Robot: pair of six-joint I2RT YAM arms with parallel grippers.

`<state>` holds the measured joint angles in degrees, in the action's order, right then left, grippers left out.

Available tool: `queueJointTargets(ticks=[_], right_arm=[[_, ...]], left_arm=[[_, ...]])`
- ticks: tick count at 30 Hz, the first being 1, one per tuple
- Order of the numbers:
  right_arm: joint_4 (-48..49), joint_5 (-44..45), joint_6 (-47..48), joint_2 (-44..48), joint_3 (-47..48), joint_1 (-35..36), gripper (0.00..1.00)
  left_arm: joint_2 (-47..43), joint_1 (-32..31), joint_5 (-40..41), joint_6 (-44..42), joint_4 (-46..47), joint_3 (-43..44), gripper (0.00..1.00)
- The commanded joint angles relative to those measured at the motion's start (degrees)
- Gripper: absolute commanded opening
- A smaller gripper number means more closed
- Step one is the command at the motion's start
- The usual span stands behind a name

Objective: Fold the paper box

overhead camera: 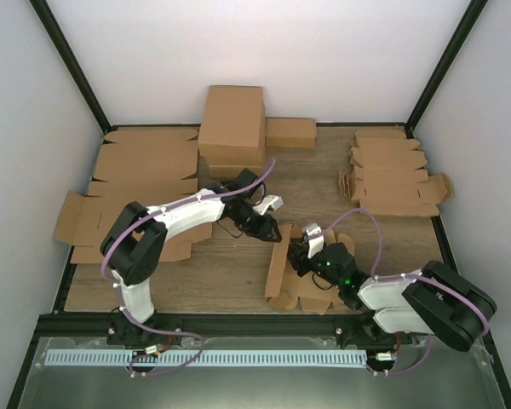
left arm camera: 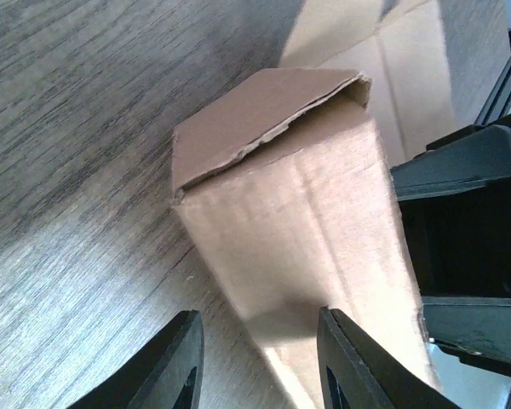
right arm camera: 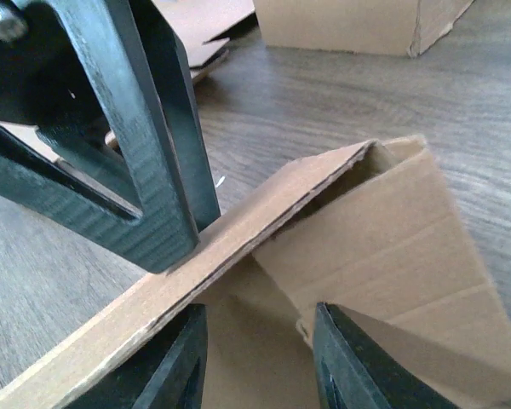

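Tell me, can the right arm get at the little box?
Probably yes. The right end effector sits right at the little box, just over its cardboard, with nothing in between.

Left arm (overhead camera: 141, 249): black rounded joint housings, white link shells.
Right arm (overhead camera: 447, 305): same black-and-white build; small green light (overhead camera: 350, 282) on the forearm.
Cables (overhead camera: 108, 256): lilac, one running along each arm.
Bases (overhead camera: 138, 328): black, lower edge of top view.
Left gripper (left arm camera: 255, 371): glossy black tapered fingers, open-frame ribs.
Right gripper (right arm camera: 260, 362): matching black fingers.
Screw (right arm camera: 4, 21): silver head, upper left corner.

paper box (overhead camera: 278, 273) on table (overhead camera: 221, 273), carton (overhead camera: 232, 128) behind
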<state>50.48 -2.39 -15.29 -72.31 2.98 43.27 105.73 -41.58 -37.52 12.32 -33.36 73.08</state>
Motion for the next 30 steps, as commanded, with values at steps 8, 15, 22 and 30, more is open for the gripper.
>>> queueJointTargets(ticks=[8, 15, 22, 30], right_arm=[[-17.44, 5.13, -4.40, 16.35, 1.88, 0.33, 0.43], [-29.62, 15.68, -13.27, 24.43, 4.53, -0.02, 0.48], [-40.90, 14.03, -17.94, 29.09, 7.58, -0.29, 0.49], [-56.76, 9.66, -28.87, 36.65, 12.37, -0.29, 0.57]], left_arm=[[0.31, -0.15, 0.99, 0.78, 1.77, 1.19, 0.40], [-0.07, -0.21, 0.72, 2.29, 3.53, 0.86, 0.40], [-0.10, -0.21, -0.58, 3.89, 5.70, 0.08, 0.40], [-0.17, -0.63, -1.30, 4.60, 6.92, -0.69, 0.40]])
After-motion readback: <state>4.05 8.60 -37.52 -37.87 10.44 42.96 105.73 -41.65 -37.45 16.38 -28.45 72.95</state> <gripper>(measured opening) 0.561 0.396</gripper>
